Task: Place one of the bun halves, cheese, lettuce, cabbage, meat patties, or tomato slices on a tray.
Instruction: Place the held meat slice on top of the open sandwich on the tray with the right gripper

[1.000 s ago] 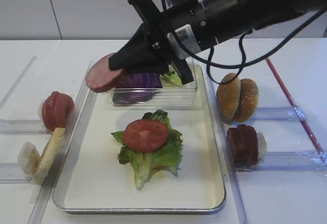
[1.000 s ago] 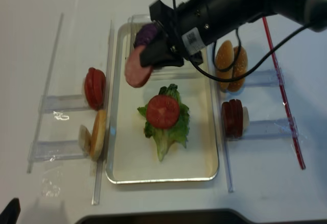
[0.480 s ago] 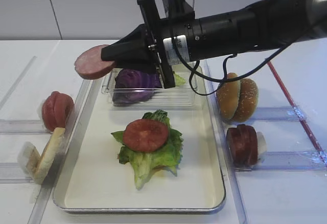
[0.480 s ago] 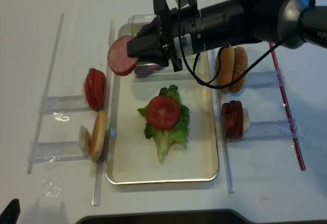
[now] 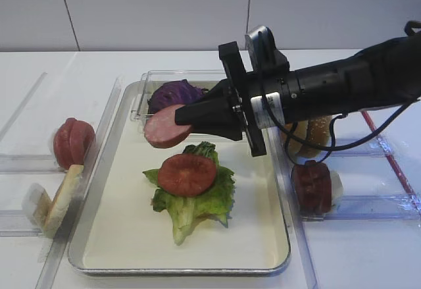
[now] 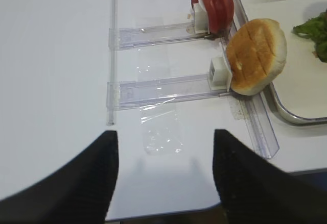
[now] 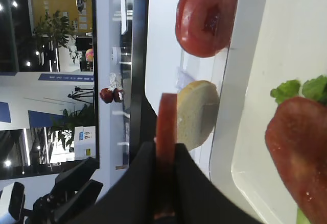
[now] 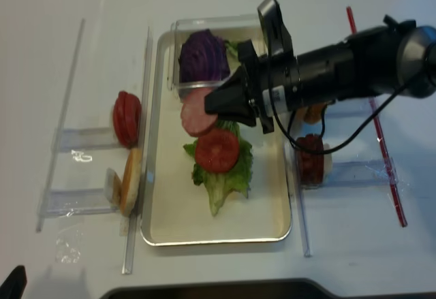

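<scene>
Meat patty (image 5: 166,126) sits clenched edge-on in the right claw (image 5: 197,116), apparently above the tray (image 5: 118,190).

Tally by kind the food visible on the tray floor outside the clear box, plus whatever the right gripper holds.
lettuce leaf: 1
tomato slice, lying on the leaf: 1
meat patty, held by the right gripper above the tray: 1
Total: 3
Anything under the leaf is hidden.

Dull pink patty (image 5: 166,126) with a darker rim; bright red tomato slice (image 5: 187,174) on ruffled green lettuce (image 5: 197,205); dark purple cabbage (image 5: 173,94); silver tray (image 5: 105,170), cream floor; white table (image 5: 355,262); black tool (image 5: 197,114).
</scene>
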You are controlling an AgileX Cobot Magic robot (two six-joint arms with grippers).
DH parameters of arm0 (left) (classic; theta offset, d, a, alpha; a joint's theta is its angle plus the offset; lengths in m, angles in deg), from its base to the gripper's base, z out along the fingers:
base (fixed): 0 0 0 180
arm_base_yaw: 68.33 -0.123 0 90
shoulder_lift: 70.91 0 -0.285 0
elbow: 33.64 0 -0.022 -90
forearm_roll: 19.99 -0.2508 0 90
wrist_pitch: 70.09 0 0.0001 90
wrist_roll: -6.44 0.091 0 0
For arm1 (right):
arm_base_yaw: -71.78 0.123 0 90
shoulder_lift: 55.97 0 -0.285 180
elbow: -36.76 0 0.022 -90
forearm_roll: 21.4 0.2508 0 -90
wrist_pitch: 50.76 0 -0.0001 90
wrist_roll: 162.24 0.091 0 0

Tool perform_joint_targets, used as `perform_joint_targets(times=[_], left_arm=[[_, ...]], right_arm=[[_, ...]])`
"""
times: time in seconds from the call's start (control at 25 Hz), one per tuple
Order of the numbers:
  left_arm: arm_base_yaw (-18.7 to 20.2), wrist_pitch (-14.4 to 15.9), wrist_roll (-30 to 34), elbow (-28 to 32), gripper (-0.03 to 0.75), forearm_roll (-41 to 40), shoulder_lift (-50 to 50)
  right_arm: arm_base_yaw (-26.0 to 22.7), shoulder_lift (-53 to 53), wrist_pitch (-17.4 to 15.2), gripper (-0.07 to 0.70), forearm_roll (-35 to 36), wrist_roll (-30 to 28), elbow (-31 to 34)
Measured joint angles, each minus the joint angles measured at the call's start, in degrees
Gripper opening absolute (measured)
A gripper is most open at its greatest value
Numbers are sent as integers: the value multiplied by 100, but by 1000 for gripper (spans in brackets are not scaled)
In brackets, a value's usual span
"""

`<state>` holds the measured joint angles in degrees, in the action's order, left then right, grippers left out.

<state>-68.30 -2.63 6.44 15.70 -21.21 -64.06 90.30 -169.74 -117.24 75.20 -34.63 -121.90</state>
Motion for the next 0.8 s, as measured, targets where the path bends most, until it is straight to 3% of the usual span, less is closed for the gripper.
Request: perform_joint_targets(times=[0.8], left_arm=[[0,0,0,0,417,0,0]], right_arm=[[-40,23,26,111,-677,222,40]])
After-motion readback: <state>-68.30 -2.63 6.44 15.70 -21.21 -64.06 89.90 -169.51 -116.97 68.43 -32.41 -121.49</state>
